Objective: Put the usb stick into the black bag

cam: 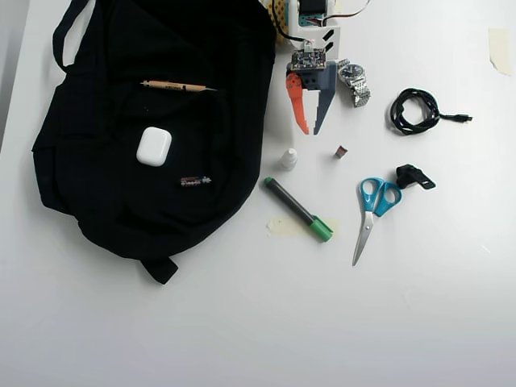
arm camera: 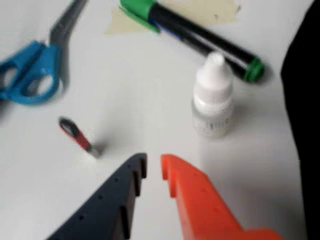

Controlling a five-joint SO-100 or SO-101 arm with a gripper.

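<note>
Gripper: gripper [arm camera: 152,167] [cam: 313,129] hangs over the white surface [cam: 242,322] with jaws parted and nothing between them; one finger orange [arm camera: 200,200], the other dark blue [arm camera: 110,205].
Stick: usb stick [arm camera: 80,137] [cam: 341,151] lies flat on the surface, clear of the gripper; in the wrist view it sits to the left of the dark finger's tip, silver end toward the gripper; in the overhead view it is just right of the fingertips.
Bag: black bag [cam: 145,121] spreads over the upper left of the overhead view, its right edge near the orange finger; in the wrist view it shows as a dark mass on the right edge [arm camera: 305,100].
On the bag: a white case [cam: 153,147], a pencil [cam: 173,85] and a thin dark stick [cam: 196,181] lie on the fabric.
Bottle: small white dropper bottle [arm camera: 212,100] [cam: 288,159] stands upright between bag and usb stick, near the fingertips.
Marker: black marker [arm camera: 195,35] [cam: 297,208] with green cap lies beyond the bottle, its capped end over a piece of tape [cam: 282,227].
Scissors: blue-handled scissors [arm camera: 32,70] [cam: 371,210] lie to the right of the marker in the overhead view.
Others: a watch [cam: 355,82] beside the arm, a coiled black cable [cam: 415,111] and a black clip [cam: 413,176] lie further right in the overhead view.
</note>
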